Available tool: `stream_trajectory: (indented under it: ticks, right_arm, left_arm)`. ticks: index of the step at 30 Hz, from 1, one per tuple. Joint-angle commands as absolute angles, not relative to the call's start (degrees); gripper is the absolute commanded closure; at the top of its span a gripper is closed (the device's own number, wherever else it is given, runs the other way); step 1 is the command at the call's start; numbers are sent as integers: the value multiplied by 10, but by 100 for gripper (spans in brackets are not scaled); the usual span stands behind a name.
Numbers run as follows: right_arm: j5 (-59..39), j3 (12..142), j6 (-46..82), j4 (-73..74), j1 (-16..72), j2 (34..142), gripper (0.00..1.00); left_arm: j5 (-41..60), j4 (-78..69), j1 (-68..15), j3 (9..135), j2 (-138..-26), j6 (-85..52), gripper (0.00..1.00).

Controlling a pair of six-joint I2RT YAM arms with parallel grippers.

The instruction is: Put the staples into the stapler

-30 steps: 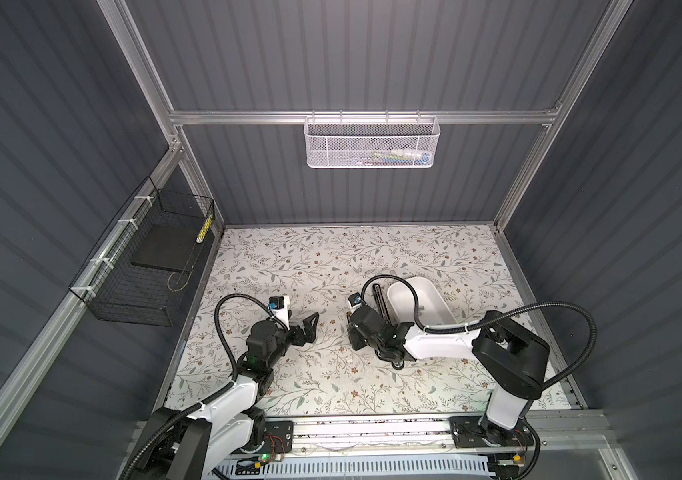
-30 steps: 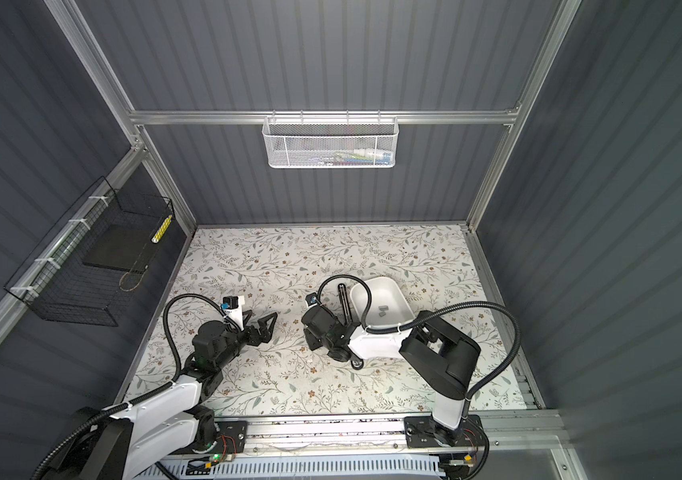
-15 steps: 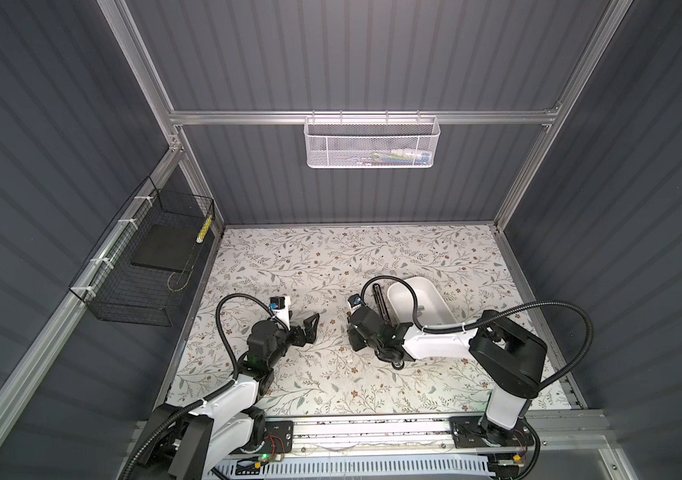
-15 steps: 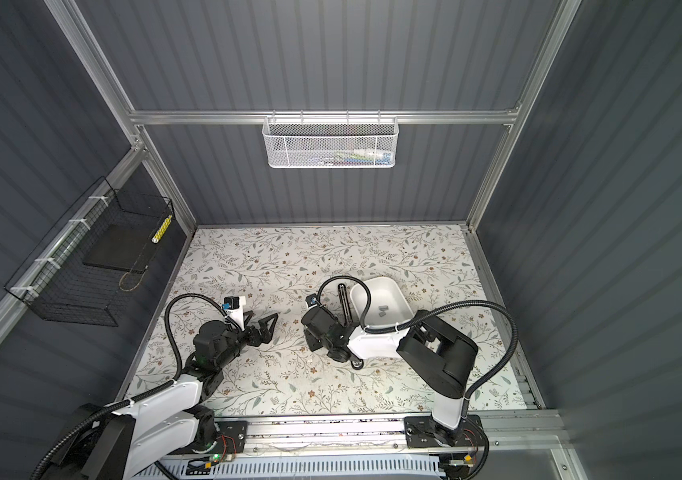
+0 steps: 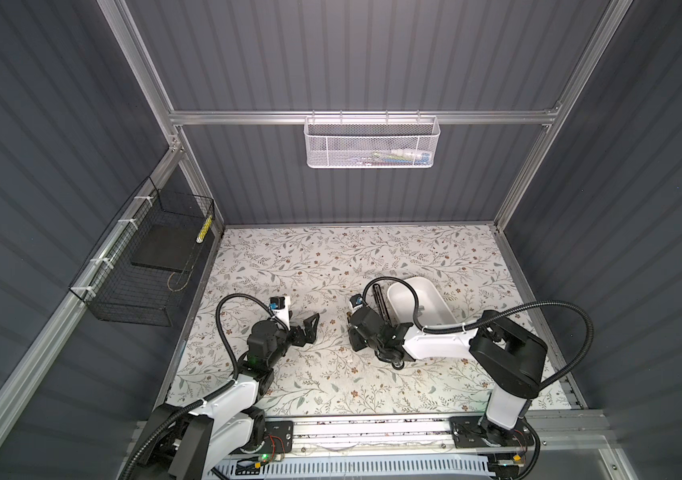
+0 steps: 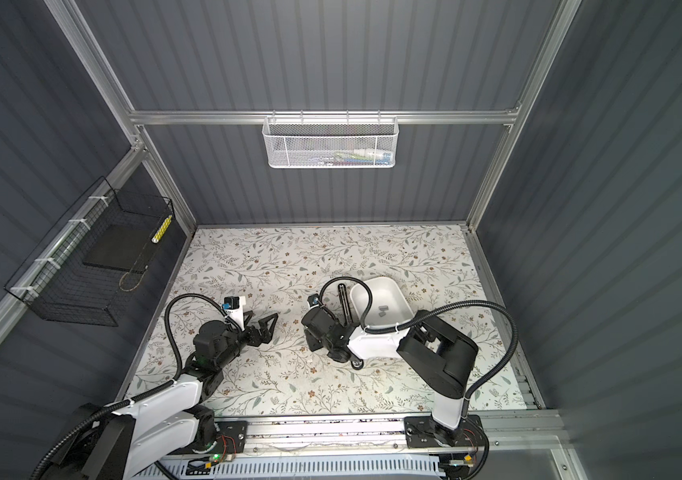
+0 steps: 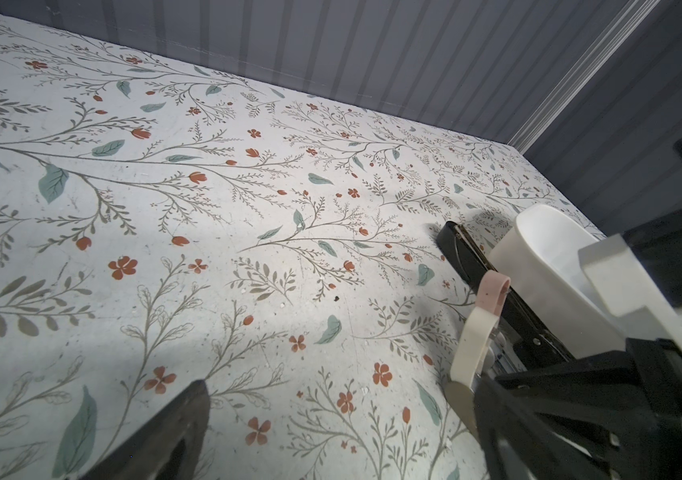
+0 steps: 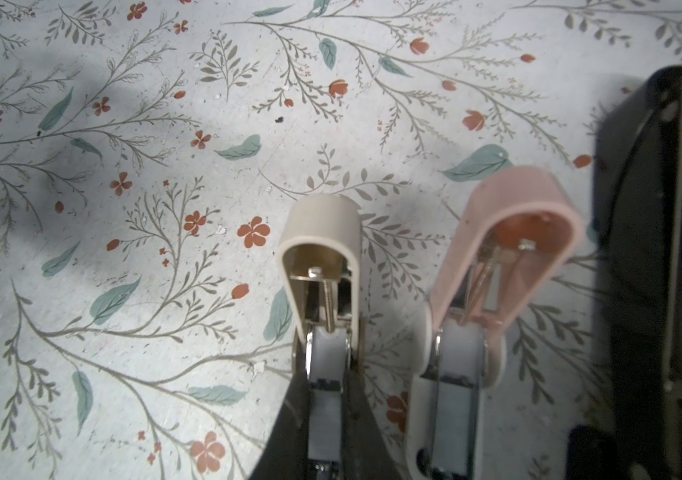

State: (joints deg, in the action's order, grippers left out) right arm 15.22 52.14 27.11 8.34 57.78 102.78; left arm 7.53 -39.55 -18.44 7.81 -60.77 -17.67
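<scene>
So here's where the robot's at: the right hand (image 8: pixel 326 370) is pinched on the narrow white body of a little cream stapler (image 8: pixel 322 232), down at the table (image 5: pixel 289 257), lid flipped up and spring rod showing. A pink stapler (image 8: pixel 509 208), lid also up, sits just beside it. The long black stapler (image 8: pixel 663 249) lies opened out past that, right along the wall of the white tub (image 6: pixel 402 305). The left hand (image 5: pixel 313 329) hangs over bare table, fingers spread wide, holding nothing, well apart from all of it.

The staples (image 6: pixel 382 311)? On the floor of the tub, a couple of small grey strips visible in a top view. None is near a magazine, so loading looks barely begun.

Stuff that could bite:
- The only free hand is the left one, and the right arm sits between it and the tub. Reaching across risks an arm bump.
- The right arm's cable loops right over the tub, so a hand going in could snag it.
- Flat strips on a smooth tub floor are nasty to pinch. They'll probably skate away or snap.
- The pink stapler is so close that any twist of the cream one could knock it over.
- A jolt might drop that propped lid shut.
</scene>
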Motion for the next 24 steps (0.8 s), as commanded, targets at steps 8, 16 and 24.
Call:
stream_trajectory:
  ticks: [8,16,24]
  right_arm:
    - [163,504,288,62,587,1010,100]
    - [167,499,291,59,590,1002,92]
    - [170,494,291,57,592,985,79]
  left_arm:
    - [71,-401,-188,86,-613,-169,1]
    - [71,-400,-188,88,-614,-169,1]
    - [71,-400,-188,87,-614,-169,1]
